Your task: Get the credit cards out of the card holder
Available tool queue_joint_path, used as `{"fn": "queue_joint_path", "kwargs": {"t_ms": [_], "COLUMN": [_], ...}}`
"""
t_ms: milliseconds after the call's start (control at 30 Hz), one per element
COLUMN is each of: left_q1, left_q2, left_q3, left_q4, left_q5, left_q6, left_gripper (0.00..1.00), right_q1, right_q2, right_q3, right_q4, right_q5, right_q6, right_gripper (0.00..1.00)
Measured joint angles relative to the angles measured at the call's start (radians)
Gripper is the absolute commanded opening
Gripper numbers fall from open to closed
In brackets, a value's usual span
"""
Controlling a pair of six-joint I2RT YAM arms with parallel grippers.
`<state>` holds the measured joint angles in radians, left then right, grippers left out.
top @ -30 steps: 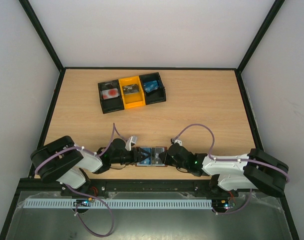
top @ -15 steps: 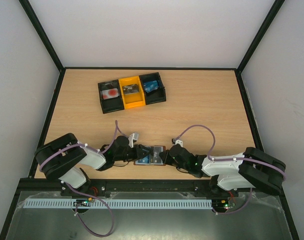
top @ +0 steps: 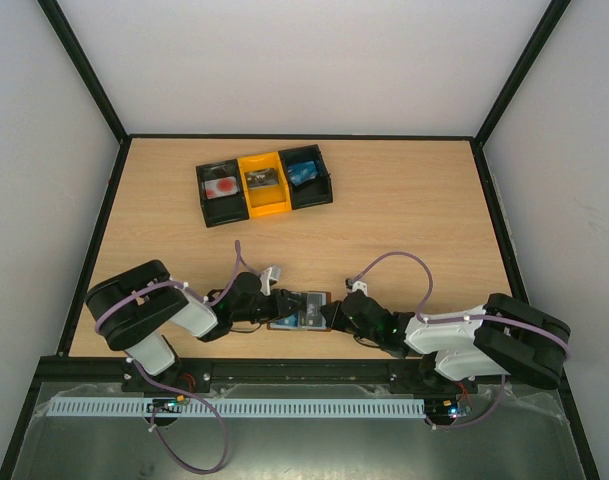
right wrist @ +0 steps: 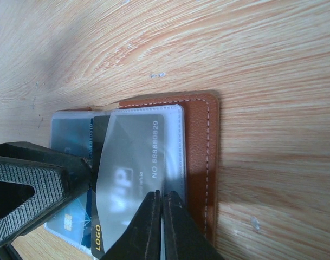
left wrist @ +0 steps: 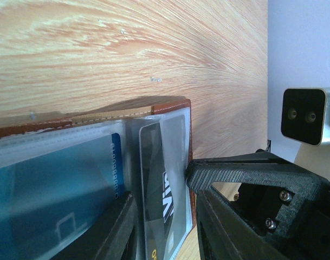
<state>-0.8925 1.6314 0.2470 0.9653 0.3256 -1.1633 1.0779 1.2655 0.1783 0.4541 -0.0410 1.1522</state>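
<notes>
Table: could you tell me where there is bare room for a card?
Bare table lies right of the tray and between it and the card holder. The near edge is crowded: left gripper and right gripper meet there.

Robot lab: plain white walls, black frame bars, light wooden table top, two black-and-white robot arms.

Brown card holder lies open, flat; grey and blue credit cards sit in its clear sleeves.
</notes>
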Motion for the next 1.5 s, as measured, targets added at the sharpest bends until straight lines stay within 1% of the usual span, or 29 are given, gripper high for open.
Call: {"fn": "queue_joint_path", "kwargs": {"t_ms": [167,267,400,467,867,1233,1367,1500], "left_q1": [-0.001,-0.001,-0.001,-0.001,-0.001,0.013,0.021,0.029], "left_q2": [0.025,0.028,0.028,0.028,0.002,-0.051,-0.087,-0.163], "left_q3": [-0.001,-0.005,-0.006,-0.007,-0.018,-0.047,-0.061,-0.082], "left_q4": [0.026,0.031,0.03,0.029,0.019,-0.008,-0.024,-0.085], "left_q5": [0.006,0.006,0.005,0.004,0.002,-0.002,-0.003,-0.015], "left_q6": [-0.017,-0.026,-0.03,-0.032,-0.026,-0.012,-0.006,0.008], "left_gripper": [0.21,0.18,0.06,0.03,0.02,0.02,0.02,0.02], "right_q1": [0.0,0.0,0.0,0.0,0.0,0.0,0.0,0.0], "right_q2": [0.01,0.016,0.024,0.027,0.055,0.056,0.053,0.042], "right_q3": [-0.01,-0.01,-0.013,-0.015,-0.023,-0.026,-0.026,-0.026], "right_q4": [0.025,0.034,0.051,0.058,0.105,0.105,0.1,0.093], "right_q5": [-0.002,-0.003,-0.005,-0.005,-0.004,-0.002,0.0,0.0], "right_q6": [0.001,0.001,0.001,0.001,0.001,0.005,0.005,0.005], "right_gripper": [0.02,0.02,0.02,0.02,0.02,0.02,0.03,0.03]}}
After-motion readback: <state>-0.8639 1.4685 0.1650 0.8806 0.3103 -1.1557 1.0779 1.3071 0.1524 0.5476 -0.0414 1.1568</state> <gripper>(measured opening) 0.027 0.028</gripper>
